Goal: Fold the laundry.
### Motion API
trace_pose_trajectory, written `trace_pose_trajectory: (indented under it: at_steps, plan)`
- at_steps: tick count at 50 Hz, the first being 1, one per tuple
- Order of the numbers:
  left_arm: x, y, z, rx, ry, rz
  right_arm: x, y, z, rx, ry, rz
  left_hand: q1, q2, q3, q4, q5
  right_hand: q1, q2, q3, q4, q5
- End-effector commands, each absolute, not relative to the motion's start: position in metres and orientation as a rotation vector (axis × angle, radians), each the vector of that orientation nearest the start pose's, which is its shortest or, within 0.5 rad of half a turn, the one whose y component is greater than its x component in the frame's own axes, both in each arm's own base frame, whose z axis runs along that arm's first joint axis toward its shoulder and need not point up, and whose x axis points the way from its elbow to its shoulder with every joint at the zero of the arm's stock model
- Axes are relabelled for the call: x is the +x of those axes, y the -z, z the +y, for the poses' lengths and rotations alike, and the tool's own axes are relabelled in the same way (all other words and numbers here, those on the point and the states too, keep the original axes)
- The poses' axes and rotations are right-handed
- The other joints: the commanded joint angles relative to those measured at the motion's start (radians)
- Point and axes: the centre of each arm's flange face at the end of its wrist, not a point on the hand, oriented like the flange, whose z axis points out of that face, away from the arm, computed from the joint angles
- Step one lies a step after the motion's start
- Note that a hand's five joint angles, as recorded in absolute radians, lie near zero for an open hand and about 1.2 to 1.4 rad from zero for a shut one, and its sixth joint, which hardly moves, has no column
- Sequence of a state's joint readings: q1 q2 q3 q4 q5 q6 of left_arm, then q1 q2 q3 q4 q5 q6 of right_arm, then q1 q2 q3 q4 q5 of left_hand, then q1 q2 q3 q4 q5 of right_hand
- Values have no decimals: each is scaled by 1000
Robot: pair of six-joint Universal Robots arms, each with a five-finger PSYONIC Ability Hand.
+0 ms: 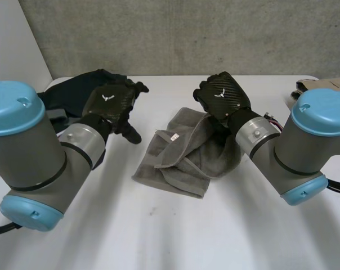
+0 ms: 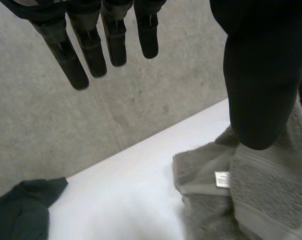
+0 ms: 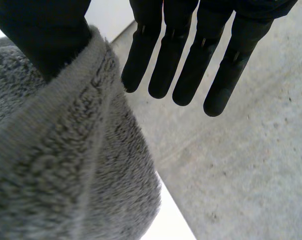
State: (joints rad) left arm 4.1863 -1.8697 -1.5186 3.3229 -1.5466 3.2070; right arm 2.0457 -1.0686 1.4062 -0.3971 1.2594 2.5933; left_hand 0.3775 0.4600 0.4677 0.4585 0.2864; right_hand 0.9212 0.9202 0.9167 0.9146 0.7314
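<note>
I note a white table point(image 1: 159, 236) across the lower frame; grey concrete wall point(image 1: 175, 34) along the top, paler white wall point(image 1: 12, 45) upper left

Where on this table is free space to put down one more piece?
Widest bare patch of the table: on the robot's side of the grey towel, between the left arm and right arm. Narrow strip: between left hand and towel. Crowded: far corners, dark cloth left, beige item right.
</note>
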Motion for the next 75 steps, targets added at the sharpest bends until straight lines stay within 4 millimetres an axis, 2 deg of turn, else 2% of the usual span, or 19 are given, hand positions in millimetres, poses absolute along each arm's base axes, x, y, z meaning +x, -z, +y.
trace_pose_trajectory:
  at_steps: [1, 6, 9, 11, 18, 30, 33, 37, 38, 39, 40, 42, 43, 50, 55, 59, 65, 69, 75]
  plan:
    - [-310, -205, -234, 787, 2168, 2686, 321, -211, -291, -1242, 2170, 1753, -67, -150, -157, -148, -151, 177, 178, 181, 183, 192]
    - [-314, -191, -233, 740, 2113, 2787, 318, -216, -284, -1223, 2121, 1795, -79, -161, -169, -160, -162, 212, 213, 216, 218, 227]
    - [-320, -175, -233, 752, 2061, 2828, 318, -213, -278, -1168, 2040, 1838, -132, -214, -222, -213, -215, 473, 474, 478, 480, 489]
    - [-327, -169, -232, 771, 2050, 2848, 317, -213, -277, -1129, 2008, 1855, -132, -214, -222, -213, -215, 475, 476, 480, 482, 490]
    - [-341, -169, -233, 668, 2080, 2957, 316, -226, -269, -964, 1929, 1862, -129, -211, -219, -210, -212, 475, 476, 480, 482, 490]
    - [-360, -166, -240, 567, 2123, 3037, 325, -230, -242, -944, 1851, 1843, -70, -153, -160, -151, -154, 475, 476, 480, 482, 490]
    - [-361, -163, -241, 571, 2123, 3039, 325, -227, -237, -931, 1820, 1855, 103, 20, 12, 22, 19, 475, 476, 480, 482, 490]
    - [-365, -162, -247, 578, 2168, 3013, 322, -227, -235, -896, 1801, 1865, 847, 764, 757, 766, 763, 475, 476, 480, 482, 490]
    - [-367, -164, -252, 565, 2215, 2986, 321, -228, -236, -886, 1802, 1868, 1017, 934, 927, 936, 934, 475, 476, 480, 482, 490]
    - [-367, -165, -253, 555, 2239, 2968, 320, -229, -237, -876, 1801, 1869, 1019, 936, 929, 938, 935, 467, 468, 472, 474, 483]
    - [-366, -167, -255, 540, 2260, 2953, 320, -229, -237, -869, 1796, 1874, 1019, 936, 929, 938, 935, -85, -84, -80, -78, -70]
    - [-363, -173, -261, 491, 2299, 2908, 318, -228, -236, -867, 1784, 1888, 1019, 936, 929, 938, 935, -660, -659, -656, -654, -645]
    - [-361, -174, -262, 485, 2299, 2894, 317, -227, -235, -868, 1772, 1904, 1019, 936, 929, 938, 935, -747, -746, -742, -740, -731]
    - [-347, -215, -264, 518, 2433, 2698, 287, -235, -224, -846, 1646, 2099, 1019, 936, 929, 938, 935, -747, -746, -742, -740, -731]
    - [-337, -228, -270, 537, 2464, 2600, 242, -231, -242, -605, 1590, 2273, 1019, 936, 929, 938, 935, -747, -746, -742, -740, -731]
    - [-333, -233, -273, 543, 2471, 2562, 230, -214, -239, -474, 1490, 2336, 1019, 936, 929, 938, 935, -747, -746, -742, -740, -731]
    - [-326, -243, -279, 500, 2500, 2532, 231, -186, -238, -426, 1413, 2368, 1019, 936, 929, 938, 935, -747, -746, -742, -740, -731]
    - [-325, -251, -277, 494, 2527, 2514, 240, -155, -253, -347, 1358, 2370, 1019, 936, 929, 938, 935, -747, -746, -742, -740, -731]
    - [-322, -263, -273, 486, 2561, 2492, 284, -143, -259, -329, 1334, 2232, 1019, 936, 929, 938, 935, -654, -653, -650, -648, -639]
